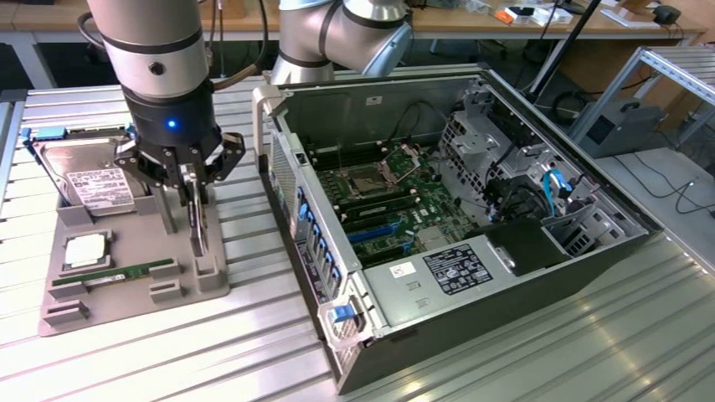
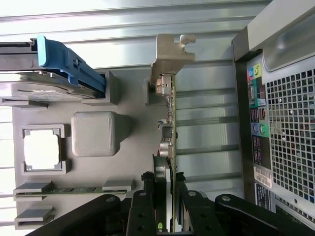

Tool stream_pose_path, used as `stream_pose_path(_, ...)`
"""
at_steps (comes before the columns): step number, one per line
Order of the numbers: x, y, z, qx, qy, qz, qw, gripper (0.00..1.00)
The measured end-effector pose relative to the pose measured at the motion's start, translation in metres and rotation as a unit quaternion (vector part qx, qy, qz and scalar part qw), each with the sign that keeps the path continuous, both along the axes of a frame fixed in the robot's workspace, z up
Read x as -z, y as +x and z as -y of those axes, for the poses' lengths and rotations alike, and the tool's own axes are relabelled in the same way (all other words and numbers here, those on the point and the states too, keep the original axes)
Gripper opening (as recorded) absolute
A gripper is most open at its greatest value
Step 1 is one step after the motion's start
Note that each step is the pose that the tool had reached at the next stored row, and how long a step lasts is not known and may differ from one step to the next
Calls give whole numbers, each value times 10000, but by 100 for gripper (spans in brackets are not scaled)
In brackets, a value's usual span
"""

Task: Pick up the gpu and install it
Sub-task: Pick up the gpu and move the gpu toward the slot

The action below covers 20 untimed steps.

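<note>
Gripper (image 1: pixel 187 188) clamped tight across both faces of the gpu (image 1: pixel 198 224), card upright on edge over the gray tray (image 1: pixel 134 295).

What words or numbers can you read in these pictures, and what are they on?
Nothing can be read for sure.
White label on the hard drive: print too small.
Black label and white sticker inside the computer case: too small.
Back sticker on the case's rear, wrist view: blurred.
gpu: no writing visible.
</note>
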<state>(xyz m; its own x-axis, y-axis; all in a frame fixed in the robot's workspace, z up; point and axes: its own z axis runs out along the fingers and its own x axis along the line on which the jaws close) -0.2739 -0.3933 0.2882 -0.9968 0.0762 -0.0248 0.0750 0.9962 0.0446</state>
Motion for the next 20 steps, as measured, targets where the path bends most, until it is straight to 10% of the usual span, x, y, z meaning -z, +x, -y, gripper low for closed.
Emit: stream_pose_path(20, -77, 0, 0, 0, 0, 0, 10000, 27)
